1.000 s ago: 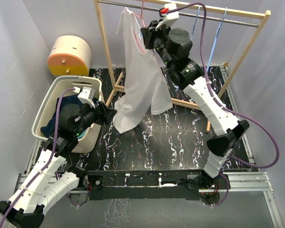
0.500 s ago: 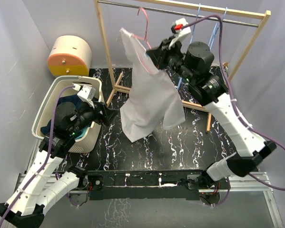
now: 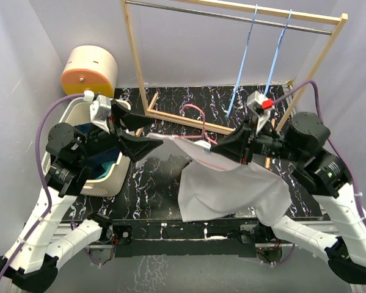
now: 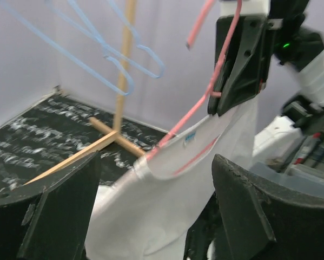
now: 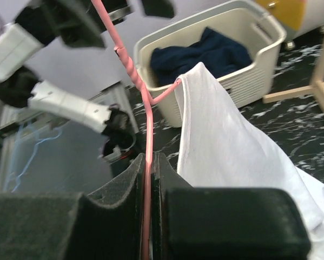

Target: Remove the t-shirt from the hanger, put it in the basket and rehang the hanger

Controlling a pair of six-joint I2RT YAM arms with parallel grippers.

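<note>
My right gripper [image 3: 224, 150] is shut on the wire of a pink hanger [image 3: 202, 121], held high over the middle of the table. In the right wrist view the hanger [image 5: 130, 70] runs between the closed pads [image 5: 149, 160]. A white t-shirt [image 3: 231, 189] hangs on it and drapes toward the front edge. It also shows in the right wrist view [image 5: 232, 157]. My left gripper [image 3: 155, 131] is open wide at the shirt's left shoulder. In the left wrist view the shirt [image 4: 151, 216] lies between the spread fingers [image 4: 156, 189], under the hanger [image 4: 189, 116], and I cannot tell whether they touch it.
A white laundry basket [image 3: 118, 174] holding a dark blue garment [image 3: 100, 162] stands at the left. A wooden clothes rack [image 3: 134, 61] stands at the back, with two blue hangers [image 3: 247, 61] on its rail. An orange-and-cream drum [image 3: 88, 70] sits at the back left.
My right arm took the hanger and shirt off the rail and swung them down toward the table's middle. My left arm rose from the basket and turned its open jaws toward the shirt.
</note>
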